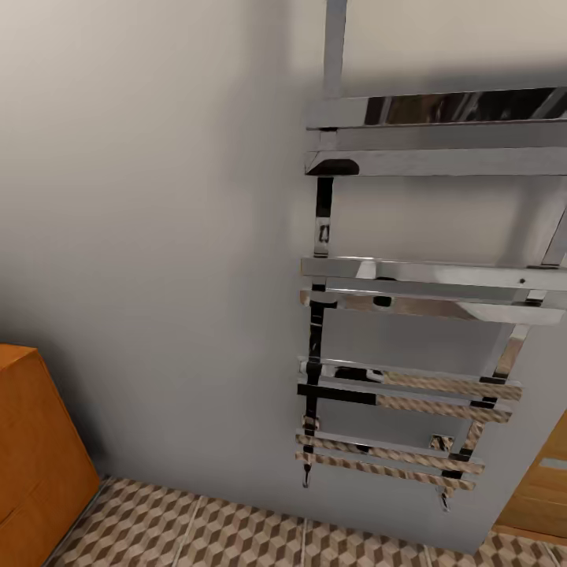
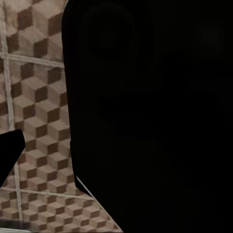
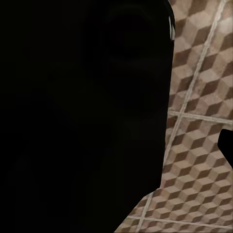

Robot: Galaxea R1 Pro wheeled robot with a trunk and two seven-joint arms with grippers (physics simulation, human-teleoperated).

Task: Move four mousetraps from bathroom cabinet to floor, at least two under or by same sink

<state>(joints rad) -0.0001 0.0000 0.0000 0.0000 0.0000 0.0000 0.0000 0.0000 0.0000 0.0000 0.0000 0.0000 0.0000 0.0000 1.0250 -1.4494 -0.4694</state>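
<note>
Step in hand: an approach is judged to be under way; the robot is faced toward a wall, with nothing yet fetched that can be seen.

Left gripper: a dark shape is seen close before the left wrist camera, above the tiled floor; whether the fingers are spread or closed cannot be told.

Right gripper: the same kind of dark mass is seen in the right wrist view, over the cube-patterned tiles; its state cannot be told either.

Floor: a strip of it is seen along the foot of the wall in the head view; no mousetrap is made out on it.

Cabinet: an orange-brown wooden corner is seen at the floor's left edge, against the wall; its fronts are closed as far as shown, and what is inside is hidden.

Towel rail: a chrome ladder of bars is fixed to the grey wall, farther back.

Wooden panel: an orange-brown piece is seen at the floor's right edge.

Next move: a turn toward the cabinet is judged to be called for, so that a front can be opened and the mousetraps found.
</note>
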